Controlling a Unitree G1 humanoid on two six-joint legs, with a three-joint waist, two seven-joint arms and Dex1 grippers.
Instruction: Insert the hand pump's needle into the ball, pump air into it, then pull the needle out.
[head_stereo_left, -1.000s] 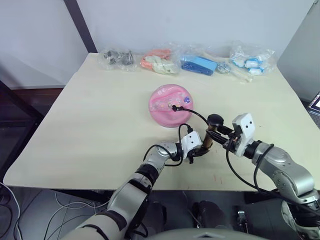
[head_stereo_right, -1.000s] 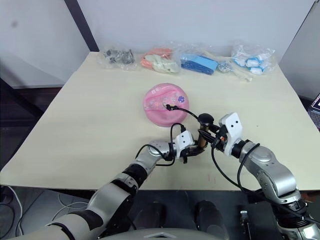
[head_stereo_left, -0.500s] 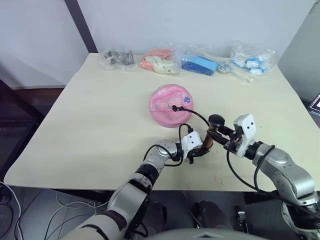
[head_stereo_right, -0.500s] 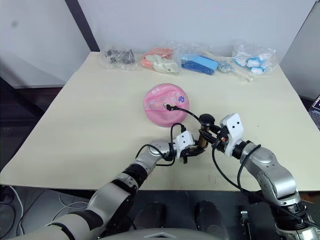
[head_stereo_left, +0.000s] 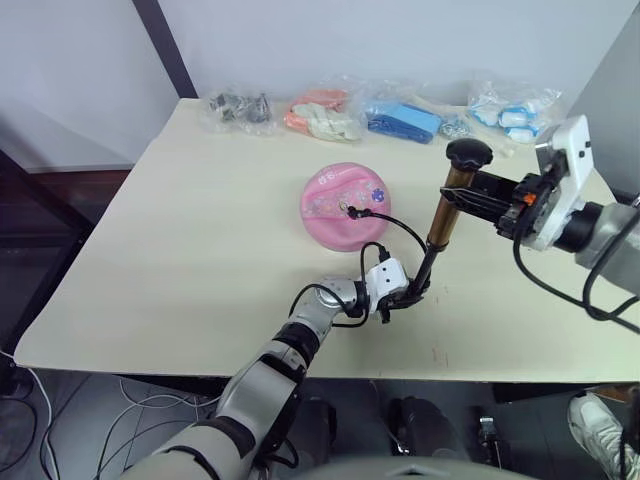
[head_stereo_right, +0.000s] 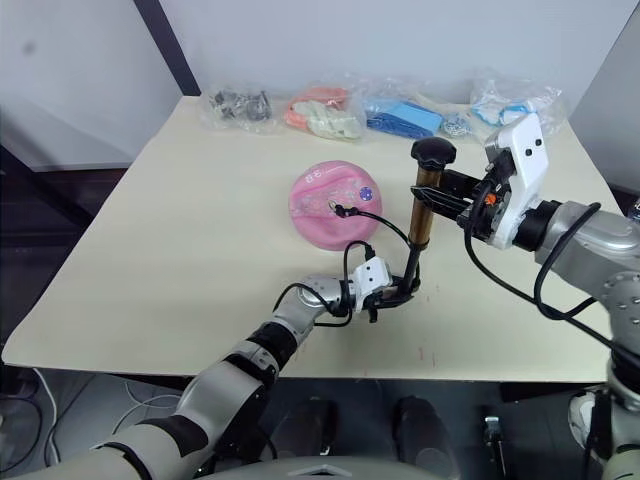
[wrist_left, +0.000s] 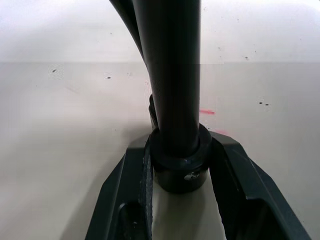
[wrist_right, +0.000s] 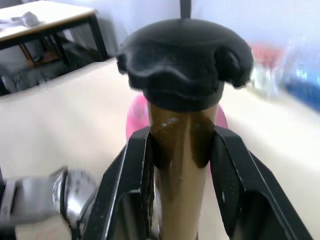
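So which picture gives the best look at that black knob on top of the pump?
The right wrist view: the black knob handle is close up, showing its lobed edge above the brass tube. Both eye views show it small, atop the hand pump. The left wrist view shows the pump's lower end instead.

Cream table (head_stereo_left: 200, 230) against white wall (head_stereo_left: 400, 40) (dark floor).

The tabletop (head_stereo_left: 180, 260) is carrying one pink ball (head_stereo_left: 345, 205), one hand pump (head_stereo_left: 442, 222) with one black hose (head_stereo_left: 395, 225), and four clear plastic bags (head_stereo_left: 320, 115) lying along its far edge, with two grippers working there.
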